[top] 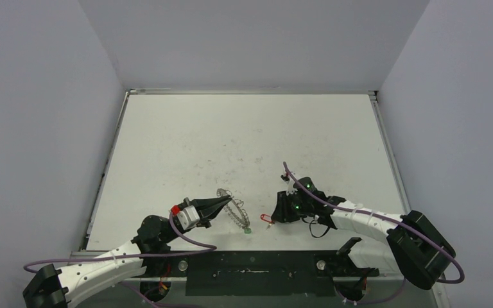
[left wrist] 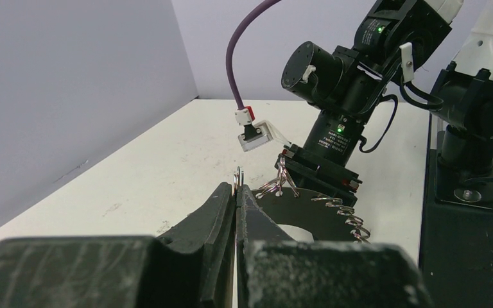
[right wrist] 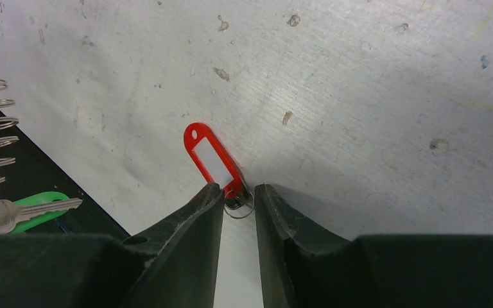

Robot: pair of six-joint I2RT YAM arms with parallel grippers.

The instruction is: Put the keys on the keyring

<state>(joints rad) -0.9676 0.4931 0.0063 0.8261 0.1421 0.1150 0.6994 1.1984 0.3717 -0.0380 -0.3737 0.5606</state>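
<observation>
Near edge: left tool [top: 221, 206], jaws pressed together on the rim of the keyring [top: 234, 210]. Ring held up on edge, tilted, its low side down near the counter [top: 244, 128]. Wire loops fringe the rim all round.

Just beside the ring's low side: green-tagged key [top: 247, 230], hanging from the ring above the counter, touched by neither tool.

A little to the right: red-tagged key [top: 267, 219], tag flat on the counter, the key's metal just visible. Right tool [top: 277, 215] down at the surface, fingers [right wrist: 205, 212] drawn narrow but still open around the small split ring at the tag's end; rest of the tag sticks out ahead.

Two tools near each other, apart.
</observation>
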